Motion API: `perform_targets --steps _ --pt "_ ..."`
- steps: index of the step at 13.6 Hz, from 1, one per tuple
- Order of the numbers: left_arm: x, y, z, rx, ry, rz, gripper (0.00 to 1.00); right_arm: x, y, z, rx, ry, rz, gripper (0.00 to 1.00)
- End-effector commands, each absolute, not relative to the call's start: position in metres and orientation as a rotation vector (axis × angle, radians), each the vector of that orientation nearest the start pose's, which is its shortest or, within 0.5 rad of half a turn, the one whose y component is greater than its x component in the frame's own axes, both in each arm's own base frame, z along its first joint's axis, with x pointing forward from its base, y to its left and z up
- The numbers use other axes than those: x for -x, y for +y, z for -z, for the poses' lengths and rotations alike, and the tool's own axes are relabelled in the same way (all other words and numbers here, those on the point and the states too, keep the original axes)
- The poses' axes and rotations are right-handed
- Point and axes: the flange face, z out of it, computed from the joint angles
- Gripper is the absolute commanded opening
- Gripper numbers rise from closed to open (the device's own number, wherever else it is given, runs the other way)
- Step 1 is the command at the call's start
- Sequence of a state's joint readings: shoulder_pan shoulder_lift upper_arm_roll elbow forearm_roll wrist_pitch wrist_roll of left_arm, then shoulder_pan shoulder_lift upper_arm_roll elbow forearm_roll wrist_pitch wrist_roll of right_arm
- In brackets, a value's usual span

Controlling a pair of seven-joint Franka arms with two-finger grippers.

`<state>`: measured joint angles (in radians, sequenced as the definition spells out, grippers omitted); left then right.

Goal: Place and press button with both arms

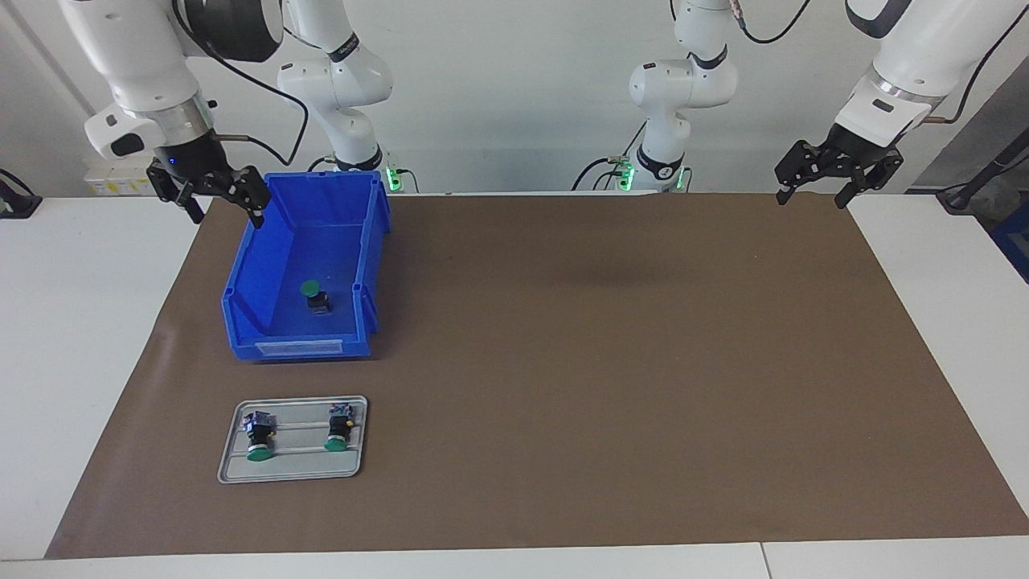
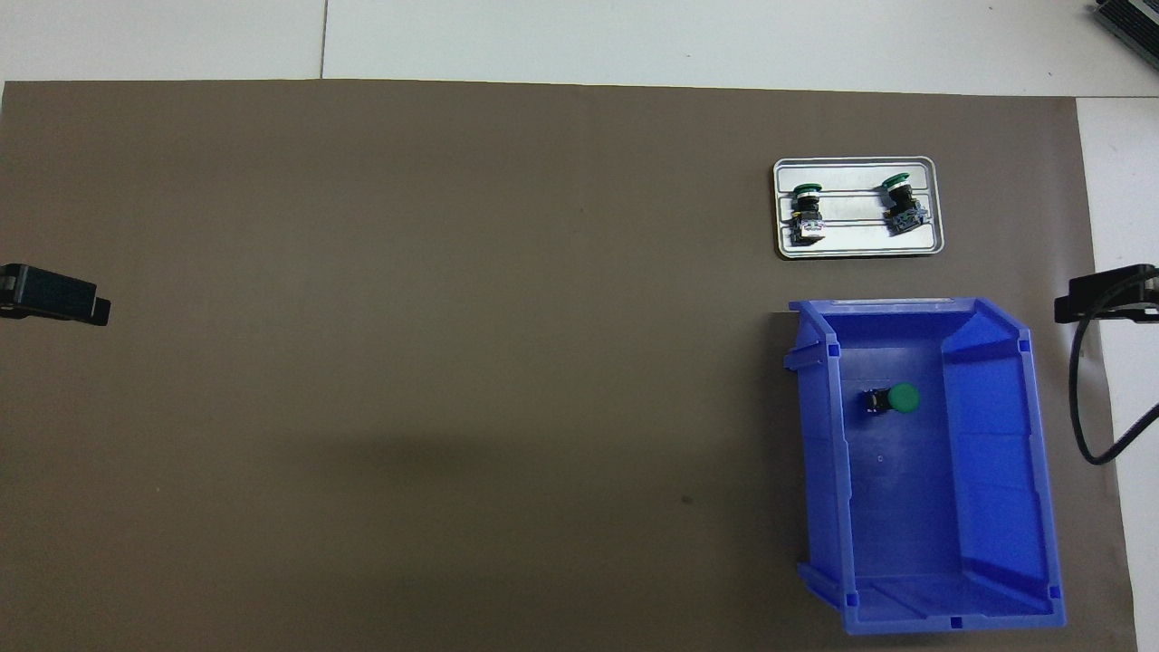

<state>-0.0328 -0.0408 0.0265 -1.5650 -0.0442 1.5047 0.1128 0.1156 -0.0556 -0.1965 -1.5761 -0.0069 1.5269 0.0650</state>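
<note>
button (image 1: 313, 293) in blue bin (image 1: 265, 322), frame left, base tilted frame-down | right gripper (image 1: 212, 195) upper left, open, empty, nearer | left gripper (image 1: 836, 175) upper right, open, empty, waits

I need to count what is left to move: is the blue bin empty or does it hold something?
Not empty. One green-capped button sits on the floor of the blue bin.

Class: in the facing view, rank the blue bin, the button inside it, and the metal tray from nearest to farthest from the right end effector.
1. Blue bin, rim beside the right end effector.
2. Button, on the bin floor.
3. Metal tray, farthest from the robots.
</note>
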Motion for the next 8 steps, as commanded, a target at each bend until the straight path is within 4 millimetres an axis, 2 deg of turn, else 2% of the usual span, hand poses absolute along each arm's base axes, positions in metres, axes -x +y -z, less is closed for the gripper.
perform_targets --steps 1,4,8 --pt "-0.526 -0.005 -0.645 3.168 0.171 -0.037 1.0 -0.547 -0.051 -0.645 3.114 0.244 -0.037 1.0" --pt "-0.526 -0.005 -0.645 3.168 0.171 -0.037 1.0 -0.547 -0.039 -0.648 3.145 0.078 -0.029 1.0" --pt "-0.526 -0.005 -0.645 3.168 0.171 -0.037 1.0 -0.547 -0.038 -0.65 3.146 0.058 -0.015 1.0"
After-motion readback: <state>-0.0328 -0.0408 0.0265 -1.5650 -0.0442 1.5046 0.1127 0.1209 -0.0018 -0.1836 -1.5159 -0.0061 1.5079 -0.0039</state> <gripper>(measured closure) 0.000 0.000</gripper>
